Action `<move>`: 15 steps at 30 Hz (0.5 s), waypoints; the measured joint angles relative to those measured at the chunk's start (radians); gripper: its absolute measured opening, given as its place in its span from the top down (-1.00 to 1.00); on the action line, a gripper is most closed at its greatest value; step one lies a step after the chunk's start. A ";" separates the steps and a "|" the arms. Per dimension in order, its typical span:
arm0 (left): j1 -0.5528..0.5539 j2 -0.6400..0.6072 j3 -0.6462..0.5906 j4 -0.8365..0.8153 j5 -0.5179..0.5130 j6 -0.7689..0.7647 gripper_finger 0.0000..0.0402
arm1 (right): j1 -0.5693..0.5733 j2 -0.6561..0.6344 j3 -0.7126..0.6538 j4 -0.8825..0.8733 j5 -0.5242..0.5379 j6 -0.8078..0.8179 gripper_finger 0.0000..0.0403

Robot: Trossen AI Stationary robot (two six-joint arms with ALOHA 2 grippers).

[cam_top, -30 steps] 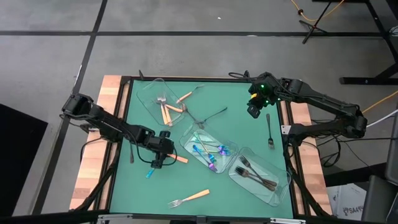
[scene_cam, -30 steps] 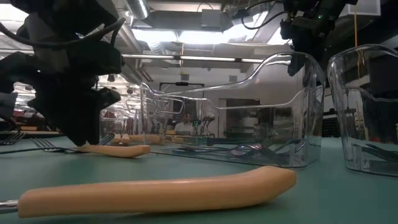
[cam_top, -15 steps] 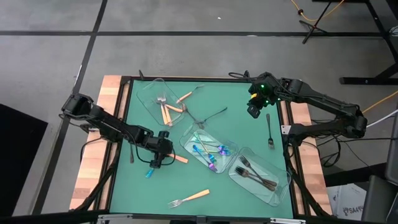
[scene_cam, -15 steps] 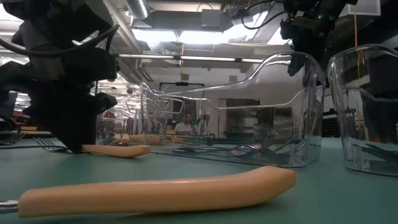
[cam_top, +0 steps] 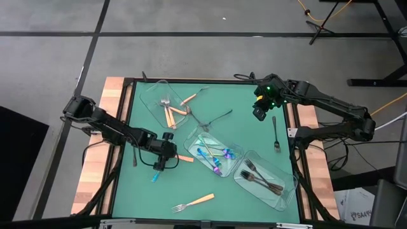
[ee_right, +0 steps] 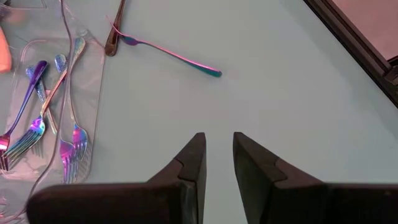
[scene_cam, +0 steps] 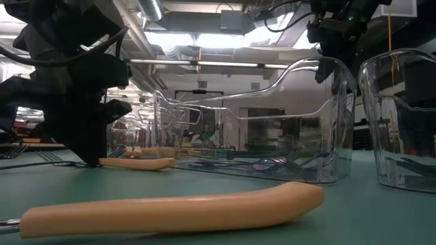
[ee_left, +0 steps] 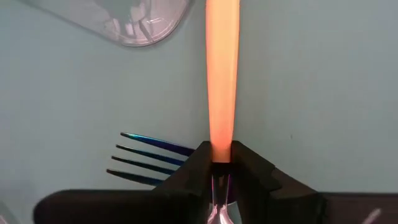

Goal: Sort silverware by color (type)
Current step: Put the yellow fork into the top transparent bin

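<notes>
Here, on a green tabletop [cam_top: 254,137] framed by pale wood, three clear plastic rectangular trays are being used as sorting bins, one per kind of cutlery. The clear tray near the far left corner [cam_top: 154,100] holds orange-handled utensils with silver heads [cam_top: 170,114]. The clear middle tray [cam_top: 193,147] holds iridescent blue-purple forks [cam_top: 213,158]. The clear tray toward the near right corner [cam_top: 286,189] holds dark grey-black metal forks [cam_top: 259,177].

Several pieces lie loose on the tabletop, not yet sorted. One orange-handled fork [cam_top: 194,202] rests near the near edge. A thin dark fork [cam_top: 275,133] lies by the right edge. Slim loose utensils [cam_top: 213,118] sit between the far tray and the middle tray.

The left gripper [cam_top: 163,159] is low over the left-centre of the tabletop, just beside the middle tray. Its fingers [ee_left: 245,171] are closed tight around the neck of an orange-handled fork with a silver head [ee_left: 222,74], where handle meets metal, probably the narrowest place to pinch it. The handle lies flat on the tabletop, so it looks gripped but not lifted. An iridescent blue fork [ee_left: 146,158] lies right beside those fingers.

The right gripper [cam_top: 261,109] hangs above the far right part of the tabletop, waiting. Its fingers [ee_right: 189,165] stand slightly apart and hold nothing.
</notes>
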 joint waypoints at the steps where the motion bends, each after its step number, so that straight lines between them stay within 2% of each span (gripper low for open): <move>1: 0.000 0.000 0.000 0.000 0.000 0.000 0.80 | 0.000 0.000 0.000 0.000 0.000 0.000 0.66; 5: 0.000 -0.001 0.003 -0.004 0.006 0.000 0.89 | 0.000 0.000 0.000 0.000 0.000 0.000 0.66; 9: 0.000 0.001 0.031 -0.027 0.023 0.000 0.89 | 0.000 0.000 0.000 0.000 0.000 0.000 0.66; 15: 0.000 0.002 0.106 -0.080 0.137 0.000 0.89 | 0.000 0.000 0.000 0.000 0.000 0.000 0.66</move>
